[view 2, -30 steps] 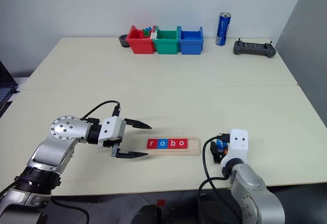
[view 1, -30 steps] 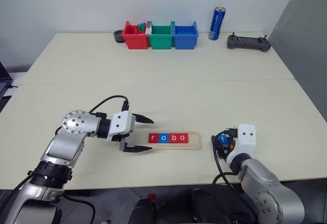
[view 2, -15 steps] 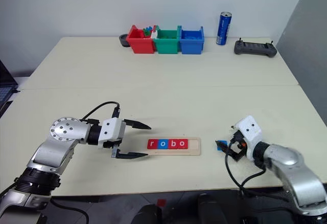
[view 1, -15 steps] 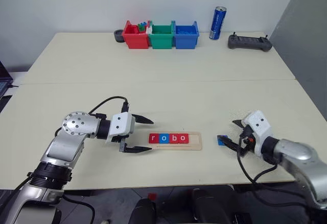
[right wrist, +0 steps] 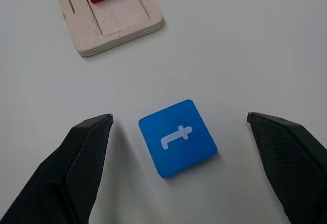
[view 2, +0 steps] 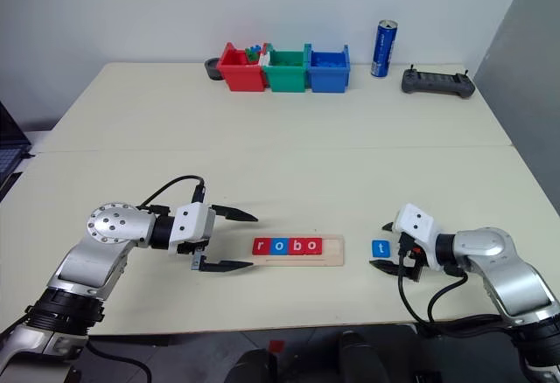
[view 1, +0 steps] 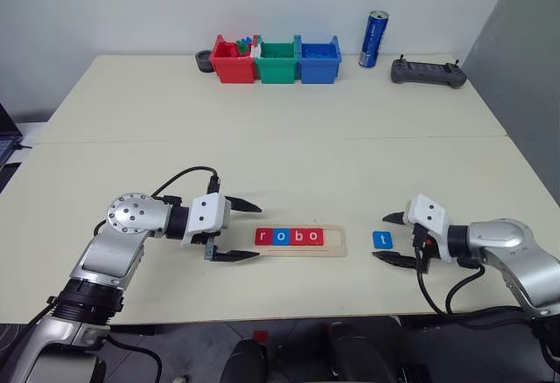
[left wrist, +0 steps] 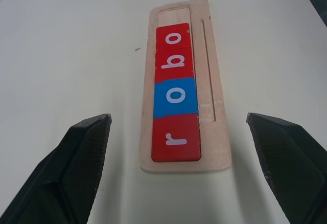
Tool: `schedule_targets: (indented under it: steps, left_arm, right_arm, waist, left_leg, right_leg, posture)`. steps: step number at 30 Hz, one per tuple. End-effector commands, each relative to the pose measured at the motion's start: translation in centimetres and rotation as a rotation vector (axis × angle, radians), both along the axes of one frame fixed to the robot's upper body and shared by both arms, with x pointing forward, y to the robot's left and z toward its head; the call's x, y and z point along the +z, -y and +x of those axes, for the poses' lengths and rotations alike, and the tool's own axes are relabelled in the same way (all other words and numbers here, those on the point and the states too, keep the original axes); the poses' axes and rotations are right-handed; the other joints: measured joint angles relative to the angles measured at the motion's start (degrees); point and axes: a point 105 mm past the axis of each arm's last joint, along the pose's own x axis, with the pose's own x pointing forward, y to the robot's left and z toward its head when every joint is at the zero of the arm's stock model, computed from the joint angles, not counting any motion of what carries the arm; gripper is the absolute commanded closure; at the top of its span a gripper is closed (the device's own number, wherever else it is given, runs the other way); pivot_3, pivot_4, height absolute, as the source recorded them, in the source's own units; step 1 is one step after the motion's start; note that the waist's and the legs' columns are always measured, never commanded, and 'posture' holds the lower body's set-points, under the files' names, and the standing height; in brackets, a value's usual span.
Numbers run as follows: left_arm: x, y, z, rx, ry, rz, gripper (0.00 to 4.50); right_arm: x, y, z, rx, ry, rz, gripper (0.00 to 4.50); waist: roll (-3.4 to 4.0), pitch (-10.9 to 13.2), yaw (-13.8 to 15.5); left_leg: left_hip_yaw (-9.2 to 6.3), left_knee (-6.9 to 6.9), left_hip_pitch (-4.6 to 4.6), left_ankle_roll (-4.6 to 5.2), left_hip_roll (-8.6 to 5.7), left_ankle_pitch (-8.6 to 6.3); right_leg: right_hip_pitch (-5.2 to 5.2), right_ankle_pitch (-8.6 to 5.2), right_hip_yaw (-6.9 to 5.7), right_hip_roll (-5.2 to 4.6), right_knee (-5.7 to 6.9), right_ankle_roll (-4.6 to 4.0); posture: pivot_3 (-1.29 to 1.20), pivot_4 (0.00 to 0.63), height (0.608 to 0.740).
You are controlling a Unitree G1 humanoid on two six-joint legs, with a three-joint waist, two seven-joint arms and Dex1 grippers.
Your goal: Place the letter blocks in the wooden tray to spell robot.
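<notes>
Just beside the wooden tray's (view 1: 302, 241) empty end, the blue t block (view 1: 381, 240) lies flat before the right gripper's (view 1: 393, 239) wide-spread, empty fingers, far nearer than the left gripper (view 1: 243, 229), also wide and empty.

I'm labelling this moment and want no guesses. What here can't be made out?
- Red bin contents: small coloured bits, too small to identify in the eye views.
- Green bin and blue bin insides: hidden by their front walls.
- Dark thing behind the red bin: partly hidden by it.
- Can label: too small to read.
- Wooden tray in the right wrist view: cut off by the edge.
</notes>
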Motion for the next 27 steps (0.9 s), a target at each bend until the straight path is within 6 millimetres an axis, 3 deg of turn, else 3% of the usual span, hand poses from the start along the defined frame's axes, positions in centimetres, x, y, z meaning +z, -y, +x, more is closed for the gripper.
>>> schedule_targets:
  steps: [1,3,9,16,27]
  left_arm:
    - [0.7,0.2,0.1,-0.010,0.042,-0.005,0.00]
    - [0.7,0.1,0.1,-0.008,0.043,-0.004,0.00]
    - [0.7,0.1,0.0,-0.001,0.043,-0.003,0.00]
    - [0.7,0.0,0.1,0.005,0.048,-0.002,0.00]
    - [0.7,0.2,0.3,0.009,0.057,-0.006,0.00]
  right_arm:
    - [0.2,0.1,0.0,0.035,0.003,-0.023,0.40]
    - [0.2,0.0,-0.1,0.041,-0.005,-0.017,0.91]
    - [1.5,-1.2,-0.5,0.087,0.010,0.027,3.05]
    - [4.0,-4.5,-0.9,0.212,0.094,0.037,3.06]
    - [3.5,-7.2,-0.1,0.291,0.069,-0.087,3.06]
  waist:
    - [0.00,0.0,0.0]
    - [0.00,0.0,0.1]
    - [0.00,0.0,0.1]
    - [0.00,0.0,0.1]
    - [0.00,0.0,0.2]
  left_leg:
    - [0.00,0.00,0.00,0.00,0.00,0.00]
    - [0.00,0.00,0.01,0.00,0.00,0.00]
    - [0.00,0.00,0.01,0.00,0.00,0.00]
    - [-0.01,0.01,0.02,0.00,0.01,0.00]
    - [-0.03,0.02,0.01,0.00,0.01,0.00]
  right_leg:
    - [0.00,0.00,0.00,0.00,0.00,0.00]
    - [0.00,0.00,0.00,0.00,0.00,0.00]
    - [0.00,0.00,0.00,0.00,0.01,0.00]
    - [0.00,-0.01,-0.01,0.00,0.03,0.02]
    - [0.00,0.02,-0.03,0.00,0.03,-0.03]
  posture:
    - [0.00,0.150,0.740]
    - [0.00,0.150,0.740]
    - [0.00,0.150,0.740]
    - [0.00,0.150,0.740]
    - [0.00,0.150,0.740]
